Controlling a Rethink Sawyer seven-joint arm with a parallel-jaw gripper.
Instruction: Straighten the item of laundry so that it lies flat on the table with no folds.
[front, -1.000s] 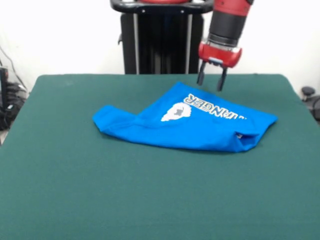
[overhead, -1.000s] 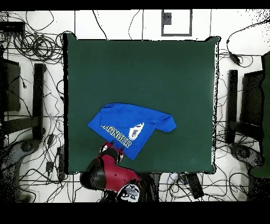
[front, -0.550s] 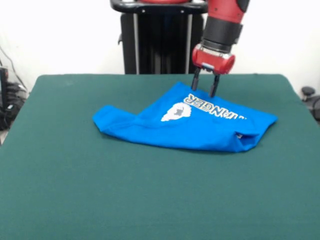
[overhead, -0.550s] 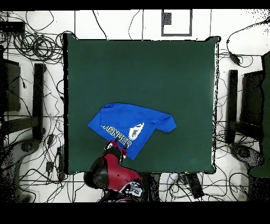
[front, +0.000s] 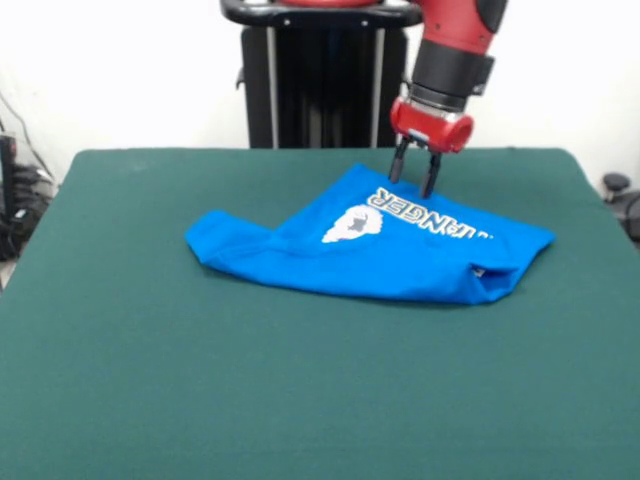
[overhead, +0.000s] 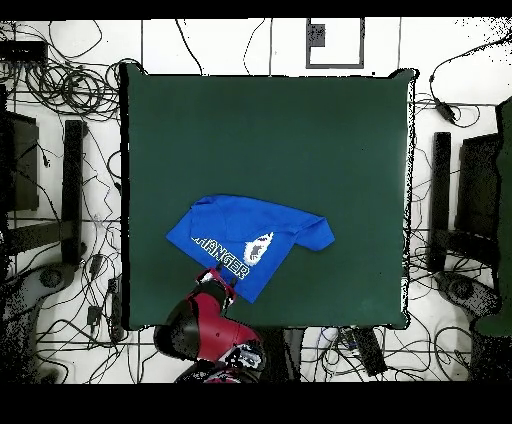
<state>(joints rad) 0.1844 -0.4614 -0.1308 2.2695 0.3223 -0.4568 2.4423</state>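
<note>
I had the shirt (front: 380, 248) lying folded on the table (front: 200, 400), a little right of centre and toward the far side in the front view. It was not flat: the cloth was doubled over, with a bunched lump at its left end and a small turned-up fold at the near right corner. The printed side faced up on the far part, showing a white patch and white letters reading upside down to me, partly cut off by the fold.

The gripper (front: 414, 186) hung over the far corner of the shirt, just behind the end of the lettering. Its two dark fingers (front: 431, 178) pointed down with a fully open gap between them and nothing in that gap; the tips were at or just above the cloth, and I could not tell whether they touched it.

From overhead the shirt (overhead: 250, 238) sat near the table (overhead: 300, 130) edge closest to the base, left of centre, with the arm (overhead: 205, 325) reaching in over that edge
</note>
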